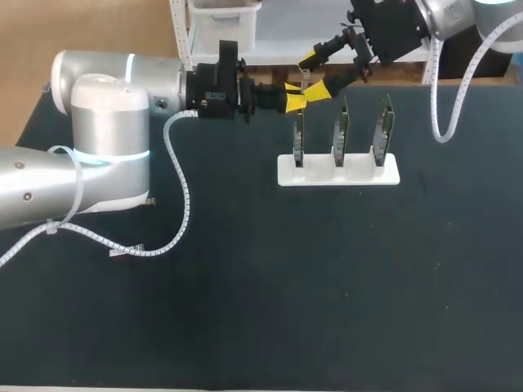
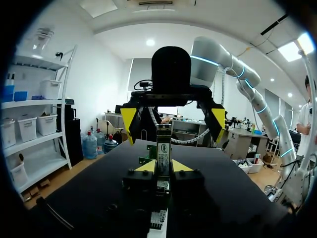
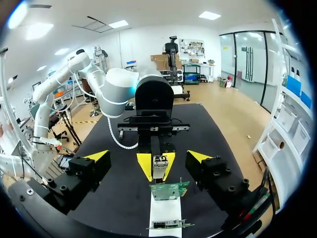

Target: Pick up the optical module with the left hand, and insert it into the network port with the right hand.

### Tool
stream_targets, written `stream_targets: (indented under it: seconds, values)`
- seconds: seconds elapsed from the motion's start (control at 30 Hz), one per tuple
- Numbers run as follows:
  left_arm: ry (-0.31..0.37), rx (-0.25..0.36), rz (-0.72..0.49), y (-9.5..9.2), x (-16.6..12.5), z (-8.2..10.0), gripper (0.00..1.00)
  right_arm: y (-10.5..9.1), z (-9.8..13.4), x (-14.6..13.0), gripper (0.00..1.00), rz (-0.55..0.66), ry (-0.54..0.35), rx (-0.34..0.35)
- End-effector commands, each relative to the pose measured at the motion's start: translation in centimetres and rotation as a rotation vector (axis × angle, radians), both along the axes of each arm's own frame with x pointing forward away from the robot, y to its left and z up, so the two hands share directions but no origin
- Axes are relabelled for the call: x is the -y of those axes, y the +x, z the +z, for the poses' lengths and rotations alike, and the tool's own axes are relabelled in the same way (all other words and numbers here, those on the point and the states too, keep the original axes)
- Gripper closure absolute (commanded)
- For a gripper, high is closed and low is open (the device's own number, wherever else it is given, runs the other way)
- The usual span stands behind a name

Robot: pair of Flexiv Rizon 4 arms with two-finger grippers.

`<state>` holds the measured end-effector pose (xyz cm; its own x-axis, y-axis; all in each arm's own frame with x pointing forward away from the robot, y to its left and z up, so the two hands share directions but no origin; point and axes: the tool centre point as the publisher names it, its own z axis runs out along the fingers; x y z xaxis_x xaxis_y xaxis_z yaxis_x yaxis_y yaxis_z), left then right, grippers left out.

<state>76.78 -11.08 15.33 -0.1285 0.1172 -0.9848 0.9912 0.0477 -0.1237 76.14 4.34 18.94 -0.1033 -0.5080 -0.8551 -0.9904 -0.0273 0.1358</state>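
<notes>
Fingers (image 2: pixel 146 167) on our left clamp the optical module (image 2: pixel 163 141) while our right fingers (image 3: pixel 97 155) gape either side of it; closing off-centre could twist it loose.

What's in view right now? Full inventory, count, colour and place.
optical module: 1, silver, held upright between the left gripper's fingers, near the left-end card
network cards: 3, green, standing upright in a row in the holder
holder: 1, white, on the table's far half
table: 1, black
left gripper: 1, yellow tips, shut on the optical module
right gripper: 1, yellow tips, open, facing the left gripper, not touching the module
</notes>
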Motion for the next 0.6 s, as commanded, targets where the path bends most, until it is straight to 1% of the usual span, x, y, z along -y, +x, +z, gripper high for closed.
stream_targets:
  seconds: [0.03,0.1,0.13,0.17,0.6]
  values:
    - [-0.001,0.001,0.004,-0.07,0.02,-0.03,1.00,0.19,-0.07,-0.13,0.00,0.004,-0.001,-0.004]
    - [-0.001,0.001,0.004,-0.07,0.02,-0.03,1.00,0.18,-0.09,-0.12,0.00,0.002,-0.001,-0.005]
    - [-0.001,0.001,0.004,-0.07,0.02,-0.03,1.00,0.19,-0.13,-0.11,0.78,0.003,0.000,-0.005]
    - [-0.001,0.001,0.004,-0.07,0.02,-0.03,1.00,0.19,-0.16,-0.09,1.00,0.004,-0.001,-0.002]
    - [-0.001,0.001,0.004,-0.07,0.02,-0.03,1.00,0.27,-0.29,-0.10,1.00,-0.002,-0.001,-0.003]
